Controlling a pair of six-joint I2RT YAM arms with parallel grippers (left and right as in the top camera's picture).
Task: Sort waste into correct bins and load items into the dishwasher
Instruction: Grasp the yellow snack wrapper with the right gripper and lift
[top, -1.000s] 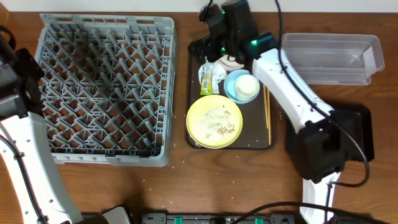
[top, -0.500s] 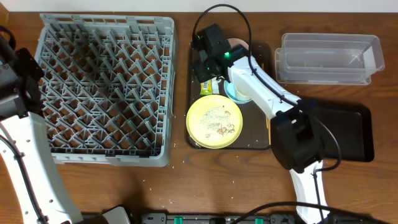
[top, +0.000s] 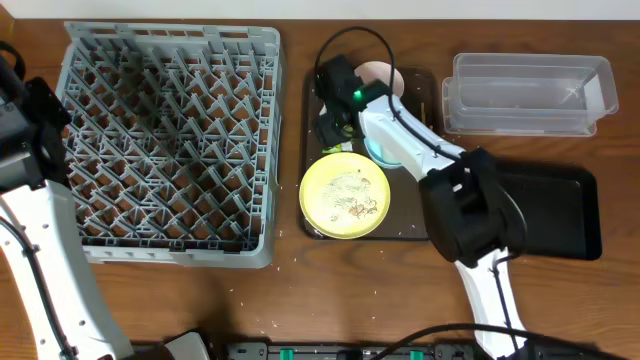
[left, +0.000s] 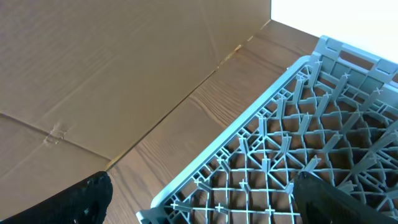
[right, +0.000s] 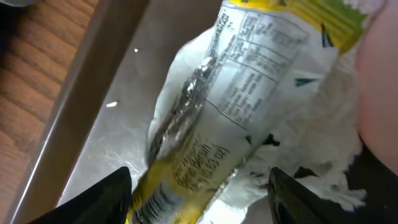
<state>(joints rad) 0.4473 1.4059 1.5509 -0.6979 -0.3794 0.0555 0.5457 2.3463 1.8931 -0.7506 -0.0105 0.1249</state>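
On the brown tray (top: 405, 218), your right claw (top: 335, 118) is down over the wrapper (right: 236, 93). One of its two fingers (right: 99, 199) is on each side of the wrapper. The left finger looks very close to it. You cannot tell if the claw is pinching the wrapper or only sitting around it.

The wrapper is crumpled and shiny, and you can see its yellow and green print. It lies on top of the white napkin (right: 311, 149), near the left wall of the brown tray. The pink bowl (top: 383, 72) is just beside them, at the far end of the tray. The blue bowl (top: 378, 152) is partly hidden under your right arm. The yellow plate (top: 345, 195) sits at the near end of the tray, and it has crumbs (top: 352, 203) on it.

Left of the tray is the big grey rack (top: 170, 140). Your left claw (left: 208, 205) hangs over the rack's left edge. Its fingers are spread wide with nothing between them.

Right of the tray, the clear tub (top: 525, 95) sits at the back of the table (top: 300, 290). The black tray (top: 565, 210) is nearer to you, and your right arm covers part of it.
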